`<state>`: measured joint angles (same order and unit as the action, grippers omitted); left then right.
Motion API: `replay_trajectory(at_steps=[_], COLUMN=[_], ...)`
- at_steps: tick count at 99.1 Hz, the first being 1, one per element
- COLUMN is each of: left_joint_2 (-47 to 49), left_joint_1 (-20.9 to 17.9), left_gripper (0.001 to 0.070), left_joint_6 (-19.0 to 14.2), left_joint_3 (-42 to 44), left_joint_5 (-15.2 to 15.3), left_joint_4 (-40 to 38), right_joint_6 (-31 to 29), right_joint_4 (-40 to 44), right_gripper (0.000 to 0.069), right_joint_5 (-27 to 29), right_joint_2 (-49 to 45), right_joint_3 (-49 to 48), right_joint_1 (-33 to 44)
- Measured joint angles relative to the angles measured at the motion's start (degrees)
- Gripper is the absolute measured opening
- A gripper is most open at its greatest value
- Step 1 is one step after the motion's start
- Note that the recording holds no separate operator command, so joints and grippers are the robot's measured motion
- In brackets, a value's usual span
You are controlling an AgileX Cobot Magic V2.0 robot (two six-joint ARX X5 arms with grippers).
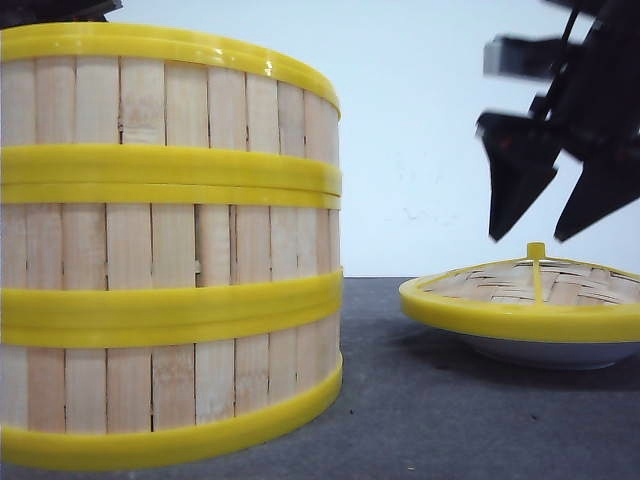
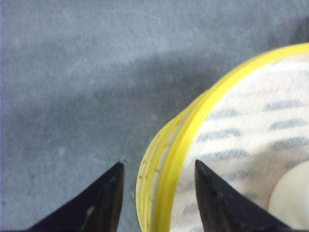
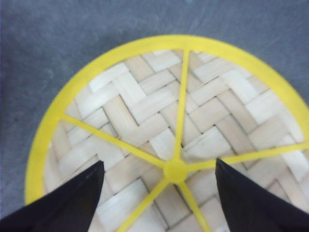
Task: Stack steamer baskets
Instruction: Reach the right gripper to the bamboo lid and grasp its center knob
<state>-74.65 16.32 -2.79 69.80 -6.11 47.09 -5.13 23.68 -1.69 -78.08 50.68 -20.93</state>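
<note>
Already the three baskets stand stacked, well left of the lid on its plate. Above that lid hovers the right gripper, jaws spread; the left gripper straddles the top basket's rim, spread too. Capping the stack probably comes next.

Pale wood, glossy yellow plastic, matt grey table

The steamer baskets have walls of pale, dull wooden slats bound by smooth, shiny yellow plastic rims. The lid is woven bamboo strips under glossy yellow plastic ribs, and sits on a smooth white plate. The table looks matt grey and faintly grainy.
</note>
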Motion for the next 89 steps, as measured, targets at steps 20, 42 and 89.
replay_trajectory(at_steps=[20,42,89], left_joint_2=[3.21,10.51,14.67], left_joint_1=[-0.96,-5.20,-12.17], left_gripper=[0.0274,0.0274,0.0274], left_joint_6=[0.02,0.04,0.13], left_joint_3=[0.00,0.00,0.04], left_joint_5=[1.20,9.38,12.04], left_joint_4=[-1.40,-2.23,0.94], right_joint_6=[0.44,0.68,0.68], right_joint_4=[-1.22,-1.77,-3.98], right_gripper=[0.0389,0.0374,0.0118], right_joint_5=[0.44,0.59,0.11], right_joint_2=[-2.25,-2.75,-3.15], right_joint_3=[0.07,0.20,0.20], right_joint_1=[0.07,0.07,-0.02])
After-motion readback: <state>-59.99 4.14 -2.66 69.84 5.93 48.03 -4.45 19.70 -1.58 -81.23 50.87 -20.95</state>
